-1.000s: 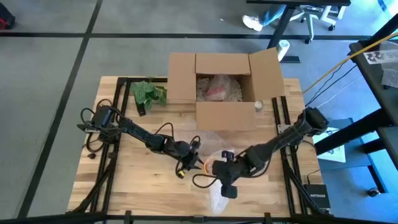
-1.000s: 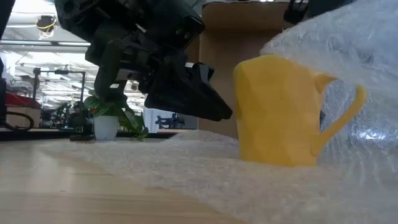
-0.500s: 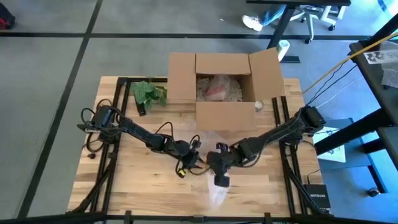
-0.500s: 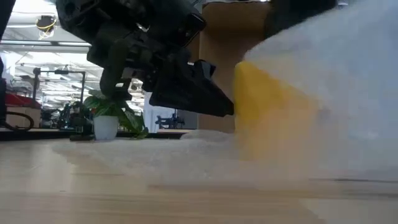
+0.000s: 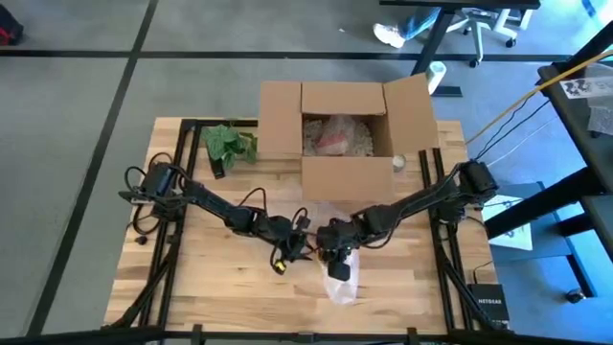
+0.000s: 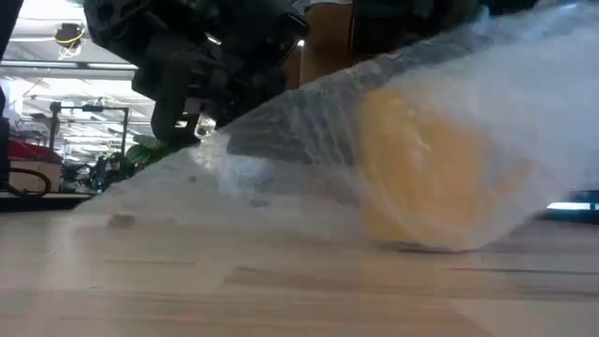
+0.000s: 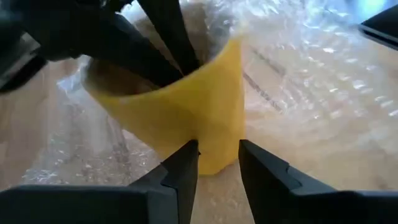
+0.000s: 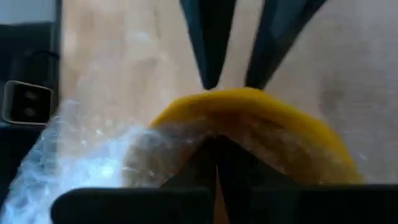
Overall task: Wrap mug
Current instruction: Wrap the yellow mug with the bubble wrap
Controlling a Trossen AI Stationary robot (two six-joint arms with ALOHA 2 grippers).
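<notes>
A yellow mug (image 6: pixel 430 168) stands on the table partly under a sheet of clear bubble wrap (image 6: pixel 309 122). In the high view the wrap (image 5: pixel 343 283) lies near the table's front middle. My right gripper (image 5: pixel 332 251) hangs over the mug's rim (image 8: pixel 261 106), shut on the wrap. My left gripper (image 7: pixel 217 152) is open at the mug's lower side wall (image 7: pixel 205 143), coming from the table's left. Whether its fingertips touch the mug I cannot tell. My right gripper pinches the bubble wrap (image 8: pixel 155 149) between its two shut fingers, their tips inside the mug's mouth. Edge or fold, I cannot tell. The sheet is lifted over the mug's front and slopes down to the table (image 6: pixel 112 201) on the left, stretched fairly flat across the mug.
An open cardboard box (image 5: pixel 345 139) with packing inside stands at the far middle of the table. A green plant (image 5: pixel 228 144) sits at the far left. A small object (image 5: pixel 399 163) lies beside the box. Bare wood (image 5: pixel 192 278) shows at the near left.
My right gripper has moved toward the table's far-left, up to the mug, pulling the bubble wrap with it. The wrap, which stood behind and to the right of the mug, is now drawn up over its front and into its mouth.
</notes>
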